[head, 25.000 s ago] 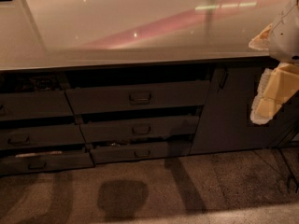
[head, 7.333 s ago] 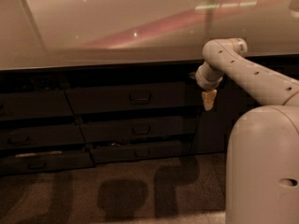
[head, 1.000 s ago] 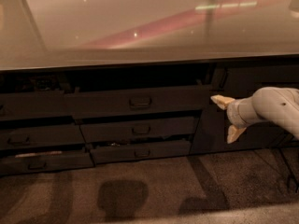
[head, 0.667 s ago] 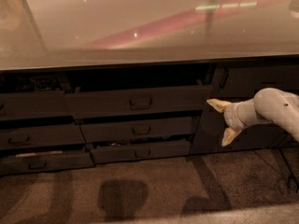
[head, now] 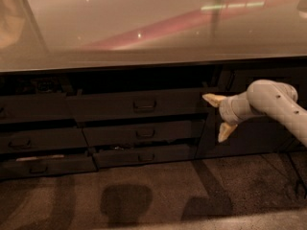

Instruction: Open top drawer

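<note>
My hand (head: 218,115) hangs at the right end of the top drawer (head: 105,110), its fingers spread wide apart, one above the other. The upper fingertip (head: 211,98) sits by the drawer's top right corner; I cannot tell whether it touches. The handle (head: 144,105) lies well to my hand's left, below the worktop (head: 144,28).

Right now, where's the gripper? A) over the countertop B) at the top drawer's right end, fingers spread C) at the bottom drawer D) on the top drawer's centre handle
B: the gripper is at the right end of the top drawer, fingers apart, clear of the handle.
</note>
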Available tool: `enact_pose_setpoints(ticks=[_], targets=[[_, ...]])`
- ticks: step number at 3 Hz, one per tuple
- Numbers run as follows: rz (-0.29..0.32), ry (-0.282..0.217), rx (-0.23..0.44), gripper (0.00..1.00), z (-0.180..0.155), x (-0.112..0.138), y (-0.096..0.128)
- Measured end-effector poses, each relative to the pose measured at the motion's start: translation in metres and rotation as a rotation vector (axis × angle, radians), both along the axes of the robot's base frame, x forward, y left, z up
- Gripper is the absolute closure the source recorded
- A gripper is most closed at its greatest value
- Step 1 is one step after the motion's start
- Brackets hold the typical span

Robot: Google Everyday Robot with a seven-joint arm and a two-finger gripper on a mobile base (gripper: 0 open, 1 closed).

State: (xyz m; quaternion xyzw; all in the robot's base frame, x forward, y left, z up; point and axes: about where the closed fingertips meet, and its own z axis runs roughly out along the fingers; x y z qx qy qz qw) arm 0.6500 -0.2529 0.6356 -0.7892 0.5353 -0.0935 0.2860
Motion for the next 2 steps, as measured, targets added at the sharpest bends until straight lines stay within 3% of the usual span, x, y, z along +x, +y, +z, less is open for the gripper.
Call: enact_pose_setpoints(ticks=[2], targets=[[0.048, -0.035, -0.029, 0.0, 0.058, 0.028, 0.081]])
